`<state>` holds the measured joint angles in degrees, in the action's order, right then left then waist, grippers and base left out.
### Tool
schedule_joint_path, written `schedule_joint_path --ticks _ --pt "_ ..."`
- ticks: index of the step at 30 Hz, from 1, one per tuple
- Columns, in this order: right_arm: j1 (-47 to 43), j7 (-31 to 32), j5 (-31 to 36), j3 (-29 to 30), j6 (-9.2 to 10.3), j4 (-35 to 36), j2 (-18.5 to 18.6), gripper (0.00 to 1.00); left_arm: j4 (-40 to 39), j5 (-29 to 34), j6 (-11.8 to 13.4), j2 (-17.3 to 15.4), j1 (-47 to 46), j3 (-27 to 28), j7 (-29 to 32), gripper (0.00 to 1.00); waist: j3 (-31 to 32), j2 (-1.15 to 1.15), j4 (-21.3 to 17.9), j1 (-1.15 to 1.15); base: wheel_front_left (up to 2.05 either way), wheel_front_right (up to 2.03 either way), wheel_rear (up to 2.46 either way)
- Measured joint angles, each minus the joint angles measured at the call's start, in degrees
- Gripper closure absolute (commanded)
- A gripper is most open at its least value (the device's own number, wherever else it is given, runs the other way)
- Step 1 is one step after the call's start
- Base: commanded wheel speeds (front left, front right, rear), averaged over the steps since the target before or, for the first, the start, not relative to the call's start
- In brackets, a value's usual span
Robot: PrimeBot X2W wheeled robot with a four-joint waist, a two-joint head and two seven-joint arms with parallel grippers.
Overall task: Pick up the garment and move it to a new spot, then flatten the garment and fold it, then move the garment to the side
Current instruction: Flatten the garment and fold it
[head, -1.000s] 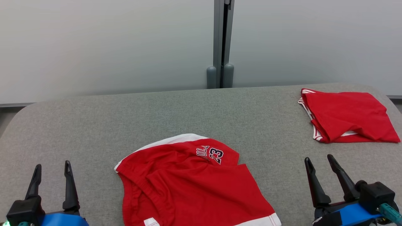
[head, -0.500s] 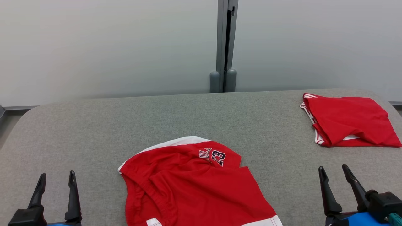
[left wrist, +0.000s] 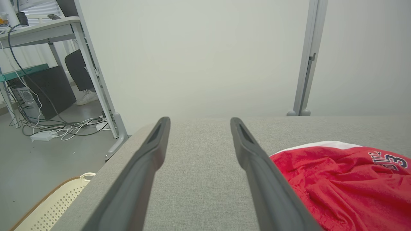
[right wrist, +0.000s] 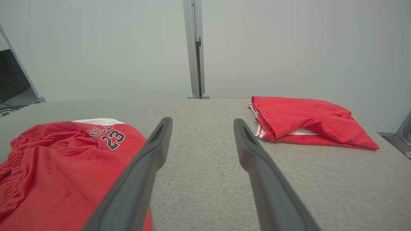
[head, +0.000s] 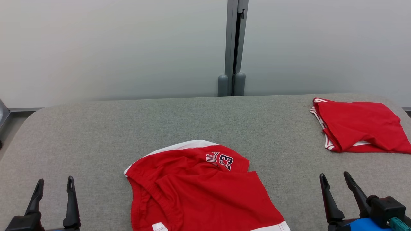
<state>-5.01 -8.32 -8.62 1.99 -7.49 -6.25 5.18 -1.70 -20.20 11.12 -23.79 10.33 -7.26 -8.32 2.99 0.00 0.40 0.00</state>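
Shorts (head: 199, 189), red, are seen rumpled at the near middle of the grey surface (head: 96, 128), between left end effector (head: 55, 179) and right end effector (head: 334, 175), both spread apart, empty. Light, limp cloth is expected; the waistband (head: 151, 192) is favoured for gripping.

Left gripper (head: 55, 180) is seen as two long black tapered fingers (head: 71, 205) set on chunky black mounts (head: 24, 222), with a narrow slot cut near each tip. Right gripper (head: 334, 175) is built the same and is backed by a black block (head: 383, 207), a blue housing (head: 366, 225) and a teal plug (head: 398, 222). In the wrist views the fingers are rendered matte dark grey.
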Motion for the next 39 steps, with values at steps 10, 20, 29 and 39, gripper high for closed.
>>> schedule_joint_path --ticks 10,20,29,39 --pt "0.0 0.3 0.0 0.1 0.00 -0.3 0.0 0.00 0.2 -0.6 0.7 -0.2 0.3 0.9 -1.4 0.00 0.0 0.00 -0.1 0.00 0.00 0.00 0.00" --pt "0.0 2.1 -0.2 -2.9 0.00 -2.4 0.5 0.00 0.5 -0.6 -4.0 -0.3 -2.2 -4.9 0.4 0.00 -0.3 0.00 0.1 0.00 0.00 0.00 0.00" --pt "0.0 2.7 -1.5 -10.6 0.00 -8.3 2.3 0.00 7.4 1.7 -13.3 1.5 -7.9 -17.4 6.8 0.00 -1.3 0.00 -0.8 0.01 0.00 0.00 0.00" --pt "2.9 1.6 -4.3 -18.4 0.00 -18.0 4.0 0.00 19.3 2.0 -17.4 2.8 -10.4 -25.3 9.4 0.00 -2.7 0.00 -2.1 0.01 0.00 0.00 0.00"
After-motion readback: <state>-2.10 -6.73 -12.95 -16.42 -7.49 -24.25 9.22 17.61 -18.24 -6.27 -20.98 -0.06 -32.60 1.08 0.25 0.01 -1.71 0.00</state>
